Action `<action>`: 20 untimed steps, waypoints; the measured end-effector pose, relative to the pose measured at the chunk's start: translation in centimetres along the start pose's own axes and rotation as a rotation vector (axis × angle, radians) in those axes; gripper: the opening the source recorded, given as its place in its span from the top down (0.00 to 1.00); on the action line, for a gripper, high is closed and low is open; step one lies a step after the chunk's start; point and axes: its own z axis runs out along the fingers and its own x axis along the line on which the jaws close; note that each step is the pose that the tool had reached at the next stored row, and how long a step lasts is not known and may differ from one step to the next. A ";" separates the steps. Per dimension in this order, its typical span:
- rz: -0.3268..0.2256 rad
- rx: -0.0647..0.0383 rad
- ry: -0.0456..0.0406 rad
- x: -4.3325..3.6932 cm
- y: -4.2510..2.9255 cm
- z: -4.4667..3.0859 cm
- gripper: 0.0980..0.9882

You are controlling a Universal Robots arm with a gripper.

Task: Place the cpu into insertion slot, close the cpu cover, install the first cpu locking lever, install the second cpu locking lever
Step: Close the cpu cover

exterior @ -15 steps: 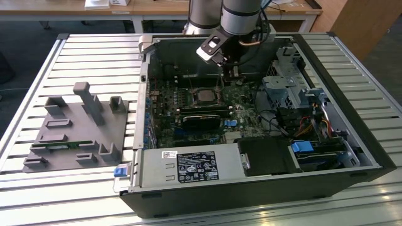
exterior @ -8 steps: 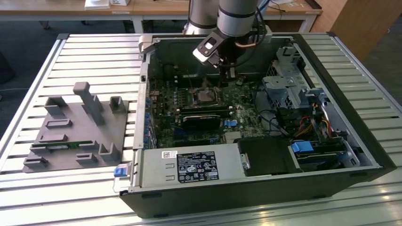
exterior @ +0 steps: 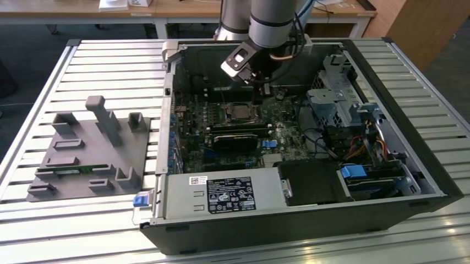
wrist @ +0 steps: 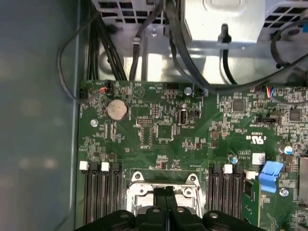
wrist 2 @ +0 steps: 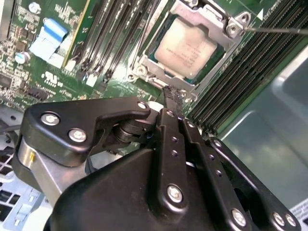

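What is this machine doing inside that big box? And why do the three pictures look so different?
It is a robot arm with a gripper, a two-fingered hand, at its end. The exterior view comes from a camera off the arm: an open computer case lies on a slatted table, with a grey holder at the exterior view's left. Both wrist views come from cameras riding on the arm, so they look closely at the green board inside. In the second wrist view the cpu, a small silvery square, lies on that board with the cpu cover framing it. The gripper's fingers are pressed together, holding nothing, their tips close to the cover's edge.
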 end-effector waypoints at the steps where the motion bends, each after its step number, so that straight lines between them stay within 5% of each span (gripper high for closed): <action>1: 0.000 0.000 0.0000 -0.02 -0.13 0.08 0.99; 10: 0.000 0.000 0.0001 -0.01 -1.40 0.39 0.99; 20: 0.000 0.000 0.0001 0.04 -4.26 0.97 0.99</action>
